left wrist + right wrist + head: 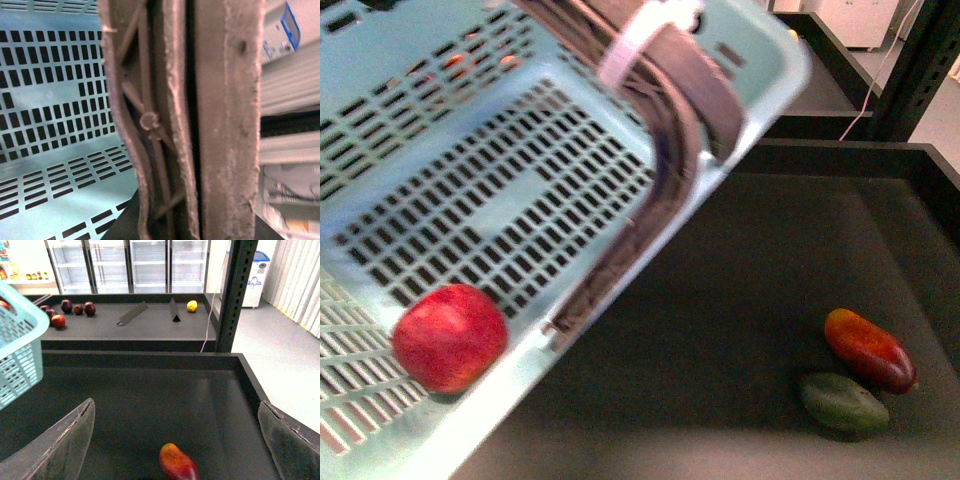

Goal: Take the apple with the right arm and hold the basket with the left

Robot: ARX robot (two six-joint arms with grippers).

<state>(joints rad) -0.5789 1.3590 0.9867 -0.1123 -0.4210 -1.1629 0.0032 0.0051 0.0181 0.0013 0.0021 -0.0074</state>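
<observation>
The pale turquoise basket (490, 190) hangs tilted over the left of the black tray. The red apple (450, 337) lies inside it on the slotted floor, against the low wall. Its handles are brown-grey and ribbed. In the left wrist view those handles (145, 125) fill the middle, and my left gripper (187, 200) is shut on them, with the basket (55, 100) wall behind. My right gripper (175, 440) is open over the tray, its fingers (60, 445) wide apart, away from the apple. A corner of the basket (20, 350) shows beside it.
A red-orange mango (868, 350) and a green one (842, 403) lie on the tray's right; the red mango (177, 464) sits under my right gripper. Raised tray walls (150, 360) border the area. Behind stand a black post (235, 290), dark red fruits (67, 307) and a yellow fruit (192, 305).
</observation>
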